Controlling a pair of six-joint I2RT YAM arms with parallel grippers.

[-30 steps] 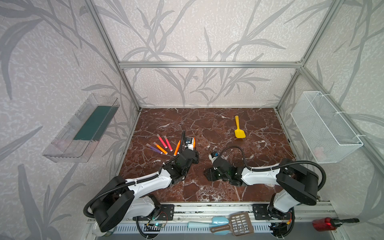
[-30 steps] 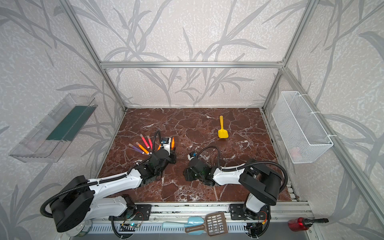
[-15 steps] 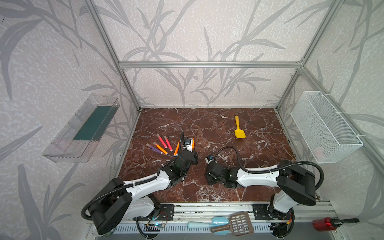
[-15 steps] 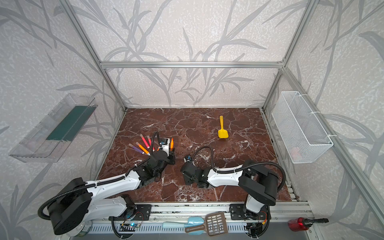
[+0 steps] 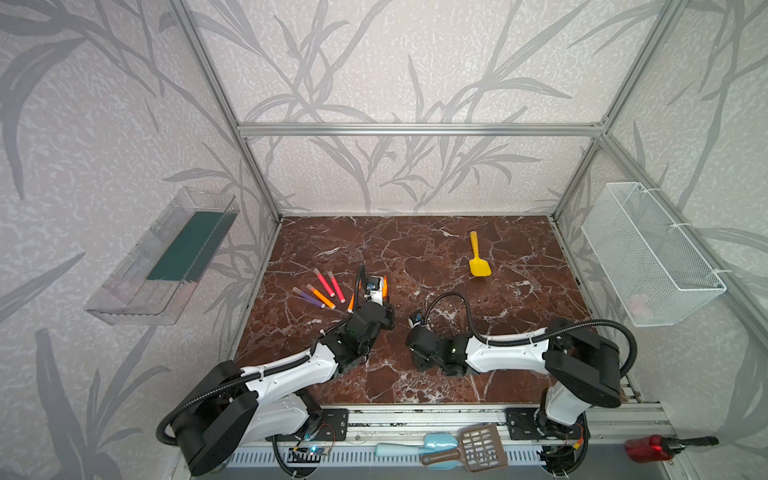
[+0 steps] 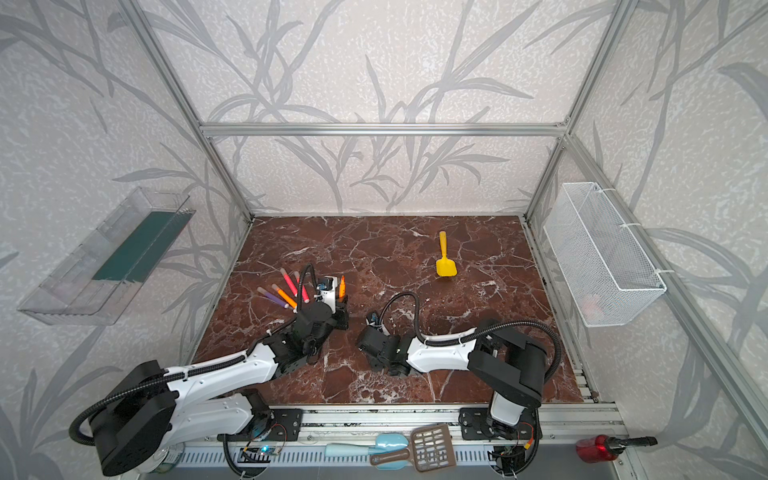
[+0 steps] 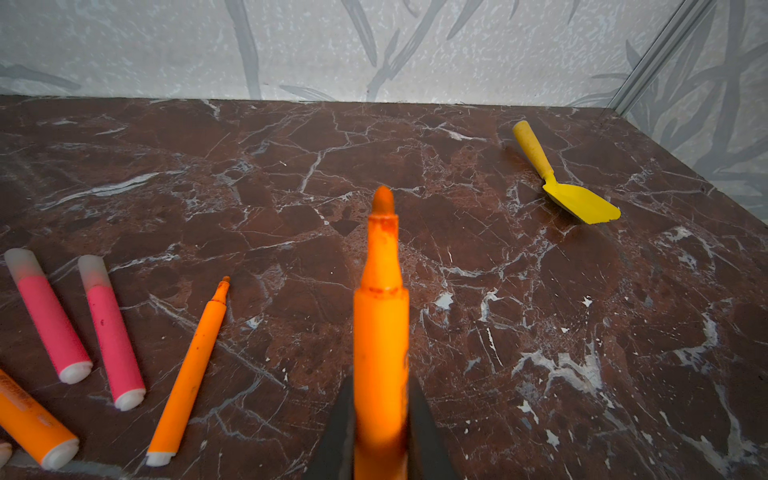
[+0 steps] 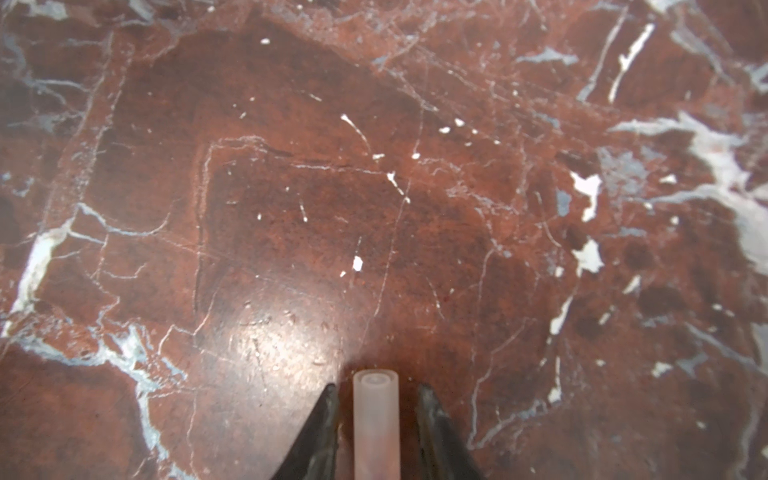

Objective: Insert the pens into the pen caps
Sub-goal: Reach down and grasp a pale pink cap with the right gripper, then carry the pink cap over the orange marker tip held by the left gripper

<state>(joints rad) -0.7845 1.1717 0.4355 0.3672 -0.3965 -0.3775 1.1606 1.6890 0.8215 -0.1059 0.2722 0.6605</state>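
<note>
Now your left jaws are clamped on an uncapped orange pen [image 7: 380,332], tip pointing away over the table [image 5: 415,257], while your right jaws straddle a pen cap [image 8: 376,419] with a sliver of gap each side. Beside the left arm four pens [image 5: 324,282] look capped; this one and a bare orange pen [image 7: 189,370] lying there remain. Both arms reach low, the right wrist tipped down.

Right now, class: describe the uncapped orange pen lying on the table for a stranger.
On the marble table, find the pens clustered at left. Beside the two pink pens lies a slim orange pen, the only one lying there with a bare pointed tip.
</note>
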